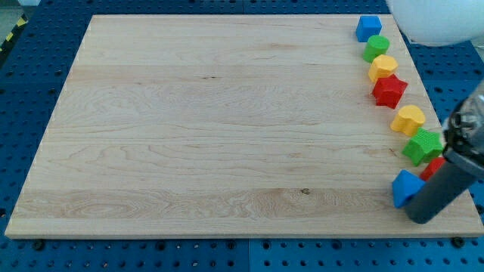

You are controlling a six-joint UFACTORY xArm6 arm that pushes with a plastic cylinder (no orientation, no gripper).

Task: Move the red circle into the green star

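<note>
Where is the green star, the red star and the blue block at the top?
green star (422, 146), camera view, middle of its top face
red star (389, 91), camera view, middle of its top face
blue block (368, 28), camera view, its top face

One cam, high front angle, looks down over whole board (189, 113).

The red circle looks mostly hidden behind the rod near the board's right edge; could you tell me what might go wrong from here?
1. The red circle block sits close to the wooden board's right edge, so a skewed push could slide it off.
2. The blue block lies right beside it and may be dragged along.
3. The green star block is close to the yellow heart block; a hard shove could knock both.
My tip is hidden at the rod's lower end, so contact cannot be confirmed.
</note>
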